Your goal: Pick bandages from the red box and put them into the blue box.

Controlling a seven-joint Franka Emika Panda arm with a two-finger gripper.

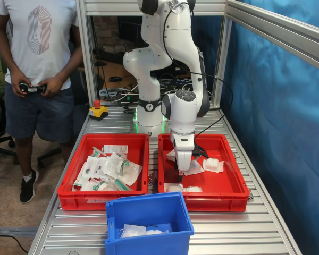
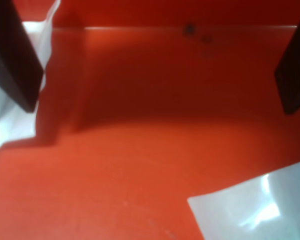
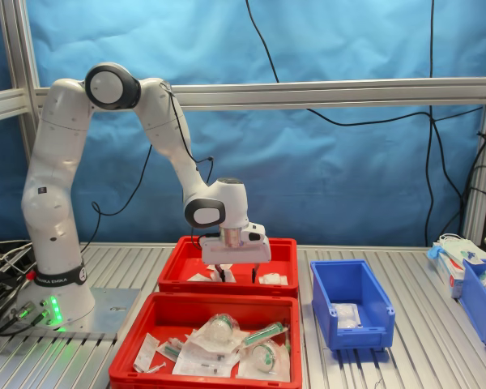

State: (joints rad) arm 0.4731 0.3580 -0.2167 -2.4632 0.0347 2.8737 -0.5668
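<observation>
- Nearest in the first exterior view, the blue box (image 1: pixel 149 223) is sitting in front of the red trays, and a few wrapped bandages (image 1: pixel 141 230) are lying on its floor.
- Behind it, two red trays are standing side by side, just apart; the tray (image 1: pixel 105 171) on the first exterior view's left is being filled by a heap of clear packets and green-capped items (image 1: pixel 109 171).
- In the right tray (image 1: pixel 201 171), loose bandages are being shown: one (image 1: pixel 213 165) near the far right, one (image 1: pixel 175 187) near the front wall, and one (image 1: pixel 193 168) just beside the gripper.
- The gripper (image 1: pixel 182 171) is being held low inside the right tray, with the jaws spread wide; in the wrist view the dark fingers (image 2: pixel 12 55) are standing far apart and nothing is being gripped.
- In the wrist view, a bandage (image 2: pixel 20 95) is lying against one finger, bare red floor is lying between the fingers, and another wrapper (image 2: pixel 260 210) is showing at a corner.
- Bare ribbed table is lying to the right of the blue box.
</observation>
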